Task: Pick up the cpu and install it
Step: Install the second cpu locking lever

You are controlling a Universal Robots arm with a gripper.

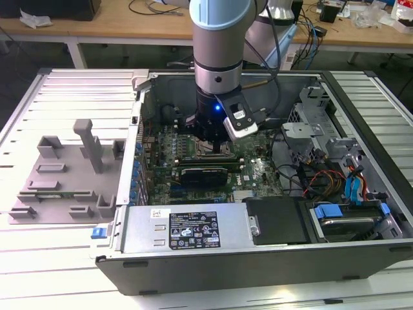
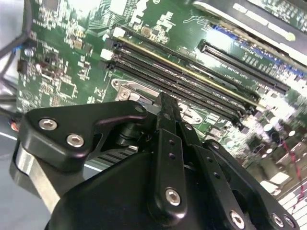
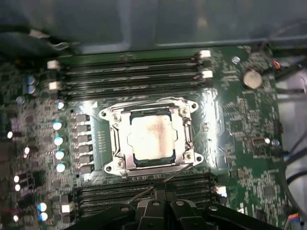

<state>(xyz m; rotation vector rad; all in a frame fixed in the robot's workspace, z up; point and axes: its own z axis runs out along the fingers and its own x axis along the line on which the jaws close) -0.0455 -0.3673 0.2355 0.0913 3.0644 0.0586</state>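
You had the gripper [image 1: 210, 139] low inside the open computer case [image 1: 180, 180], over the motherboard [image 3: 235, 115]. One cpu [image 3: 151, 138] sat flat in the one socket frame [image 3: 117, 143], silvery top up, between two banks of memory slots [image 3: 129, 76]. In the second wrist view the fingers [image 2: 168, 124] looked narrow, nearly together, holding nothing. One grey fixture [image 1: 64, 174] lay on the worktop [image 1: 39, 258], at the exterior view's left.
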